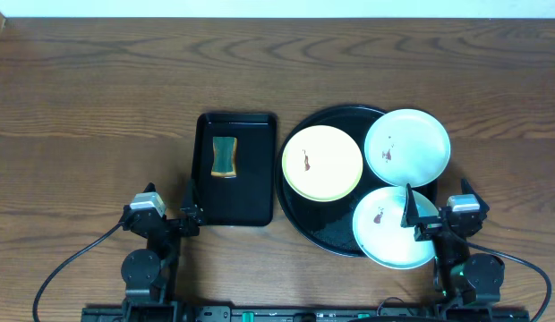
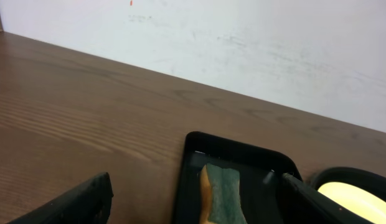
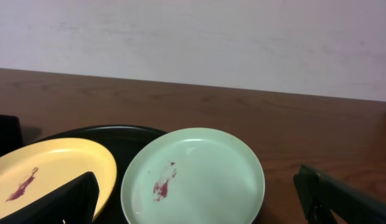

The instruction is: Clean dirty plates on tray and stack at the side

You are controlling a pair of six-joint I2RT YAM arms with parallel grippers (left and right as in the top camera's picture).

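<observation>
1. Plates are crowding the large round glossy black tray (image 1: 324,231) on the right of the brown wood-grain tabletop (image 1: 98,107): a pale yellow plate (image 1: 322,163) on its left part, a far mint-white plate (image 1: 407,148) and a near mint-white plate (image 1: 392,227), both mint ones reaching past the rim.
2. Each plate is showing a small reddish-brown smear (image 3: 160,186) near its middle.
3. The right gripper (image 1: 414,219) is standing with its jaws spread wide and holding nothing, over the right edge of the near mint-white plate.
4. The left gripper (image 1: 190,210) is waiting likewise wide apart and empty, just beside the near left corner of a smaller rectangular black tray (image 1: 251,201).
5. A yellow-and-green sponge (image 1: 225,156) is lying inside that rectangular tray.
</observation>
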